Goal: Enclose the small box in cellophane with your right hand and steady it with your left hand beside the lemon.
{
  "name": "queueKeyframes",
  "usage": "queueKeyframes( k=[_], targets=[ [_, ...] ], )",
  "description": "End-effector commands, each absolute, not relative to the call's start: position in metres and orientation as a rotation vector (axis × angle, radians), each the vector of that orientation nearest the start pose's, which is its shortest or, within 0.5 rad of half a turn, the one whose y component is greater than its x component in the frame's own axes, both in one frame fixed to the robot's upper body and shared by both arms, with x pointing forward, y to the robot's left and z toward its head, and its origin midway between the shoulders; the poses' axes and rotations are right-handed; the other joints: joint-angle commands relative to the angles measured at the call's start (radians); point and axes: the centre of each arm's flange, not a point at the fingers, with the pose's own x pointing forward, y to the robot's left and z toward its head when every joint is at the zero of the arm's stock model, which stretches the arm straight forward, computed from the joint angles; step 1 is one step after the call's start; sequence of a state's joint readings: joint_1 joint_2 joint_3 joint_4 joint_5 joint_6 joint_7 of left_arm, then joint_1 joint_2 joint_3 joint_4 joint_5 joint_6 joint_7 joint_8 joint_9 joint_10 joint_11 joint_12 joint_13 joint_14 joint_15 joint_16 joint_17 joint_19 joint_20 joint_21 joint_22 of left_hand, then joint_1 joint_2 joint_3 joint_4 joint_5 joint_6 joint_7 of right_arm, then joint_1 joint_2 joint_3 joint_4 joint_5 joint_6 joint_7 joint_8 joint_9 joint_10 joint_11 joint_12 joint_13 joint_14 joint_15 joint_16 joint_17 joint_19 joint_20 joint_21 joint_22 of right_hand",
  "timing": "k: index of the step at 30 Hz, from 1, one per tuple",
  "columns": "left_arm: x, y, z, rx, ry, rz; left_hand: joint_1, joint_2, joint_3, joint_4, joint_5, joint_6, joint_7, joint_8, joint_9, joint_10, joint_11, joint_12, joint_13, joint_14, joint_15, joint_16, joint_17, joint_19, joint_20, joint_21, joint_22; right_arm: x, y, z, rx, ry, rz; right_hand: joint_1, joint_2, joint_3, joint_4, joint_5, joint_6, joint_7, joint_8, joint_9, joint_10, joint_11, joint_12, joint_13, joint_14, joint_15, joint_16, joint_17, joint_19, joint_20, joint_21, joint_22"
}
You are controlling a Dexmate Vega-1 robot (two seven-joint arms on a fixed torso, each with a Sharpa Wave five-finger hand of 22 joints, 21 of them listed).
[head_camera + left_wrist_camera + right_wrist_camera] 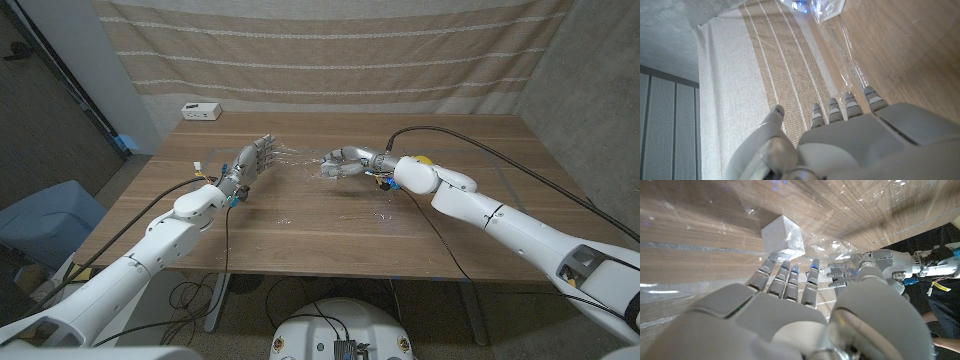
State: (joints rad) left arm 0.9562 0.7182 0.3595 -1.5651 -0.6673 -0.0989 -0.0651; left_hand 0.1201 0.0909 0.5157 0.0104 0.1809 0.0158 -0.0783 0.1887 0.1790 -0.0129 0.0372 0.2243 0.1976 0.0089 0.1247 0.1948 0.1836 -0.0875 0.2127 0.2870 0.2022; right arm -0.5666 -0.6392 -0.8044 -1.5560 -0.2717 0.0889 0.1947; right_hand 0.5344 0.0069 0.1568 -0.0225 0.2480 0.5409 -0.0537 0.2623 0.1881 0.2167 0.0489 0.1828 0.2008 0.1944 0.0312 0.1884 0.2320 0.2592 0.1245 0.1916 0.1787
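Table (330, 230): wooden, fills the centre of the head view
Backdrop (330, 50): beige striped cloth hanging across the top of the frame, behind the table's far edge
White device (201, 111): small flat box at the table's far left corner, upper left of the frame
Blue bin (45, 215): on the floor at the left edge, beside the table
Cables (195, 295): dark loops on the floor, lower left, under the table's near edge
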Motion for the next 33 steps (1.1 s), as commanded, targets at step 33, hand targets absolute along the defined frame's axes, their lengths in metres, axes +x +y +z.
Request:
queueKeyframes(
  k=[33],
  targets=[
    [0.592, 0.292, -0.046, 0.203, -0.493, -0.328, -0.002, 0.006, 0.009, -0.007, 0.002, 0.001, -0.004, 0.0, 0.003, 0.009, 0.001, -0.001, 0.003, 0.014, -0.012, 0.0, 0.001, 0.012, -0.001, 0.001, 0.005, 0.559, -0.1, -0.04, -1.632, -0.564, 0.296, -0.017, 0.147, 0.13, -0.093, -0.055, -0.156, -0.165, -0.061, -0.001, -0.299, -0.02, 0.129, 0.034, -0.223, 0.057, 0.202, 0.236, -0.514, 0.089, 0.027, 0.018]
  ],
)
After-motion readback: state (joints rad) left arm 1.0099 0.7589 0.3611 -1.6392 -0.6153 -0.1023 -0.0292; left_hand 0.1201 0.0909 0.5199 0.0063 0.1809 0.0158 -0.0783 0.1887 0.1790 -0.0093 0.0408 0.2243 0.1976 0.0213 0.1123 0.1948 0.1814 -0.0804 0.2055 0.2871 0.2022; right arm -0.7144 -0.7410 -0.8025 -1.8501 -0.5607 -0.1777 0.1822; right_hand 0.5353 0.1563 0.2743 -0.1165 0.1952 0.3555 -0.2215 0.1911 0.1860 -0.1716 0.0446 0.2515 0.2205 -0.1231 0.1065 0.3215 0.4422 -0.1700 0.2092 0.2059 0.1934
